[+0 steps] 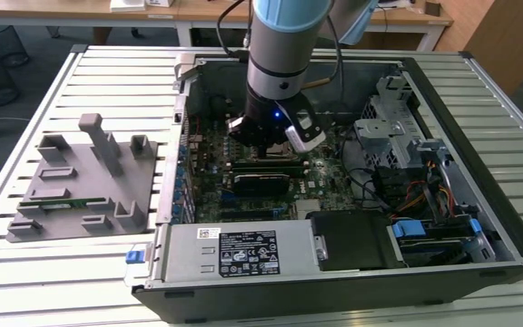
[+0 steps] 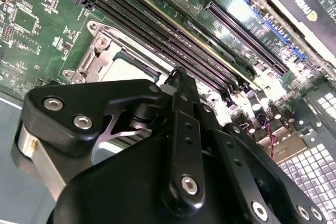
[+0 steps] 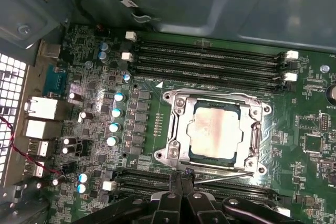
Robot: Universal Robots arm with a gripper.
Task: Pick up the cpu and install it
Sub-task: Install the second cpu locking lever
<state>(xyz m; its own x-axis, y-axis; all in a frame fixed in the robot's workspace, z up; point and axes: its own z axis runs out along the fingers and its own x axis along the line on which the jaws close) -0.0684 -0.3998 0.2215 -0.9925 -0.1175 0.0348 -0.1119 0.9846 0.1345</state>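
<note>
Gripper: the black, linked-finger gripper [image 3: 182, 182] hung low inside the open computer case, its fingertips drawn together with nothing between them, at the near edge of the socket frame in the first wrist view. In the second wrist view the gripper [image 2: 178, 77] showed the same pinched tips over the board.

Cpu: the small flat square cpu with a shiny silver metal top [image 3: 216, 131] lay flat inside the socket, apart from the fingertips. In the second wrist view a pale corner of the cpu [image 2: 126, 66] showed just beyond the gripper linkage.

Socket frame: the silver metal retention frame [image 3: 177, 129] with screws at its corners surrounded the cpu on all sides.

Memory slots: long black memory slots [image 3: 210, 56] ran along the far side of the socket, and another bank [image 3: 142, 178] ran along the near side, beside the fingertips.

Motherboard: the green circuit board [image 3: 299, 108] carried rows of small silver capacitors [image 3: 116, 113] beside the socket.

Arm: the grey and pale blue arm [image 1: 280, 61] came down into the black computer case [image 1: 479, 204].

Parts tray: a grey moulded holder [image 1: 80, 184] sat on the slatted table [image 1: 25, 109] at the exterior view's left, with a long thin green memory stick [image 1: 62, 202] lying in it.
</note>
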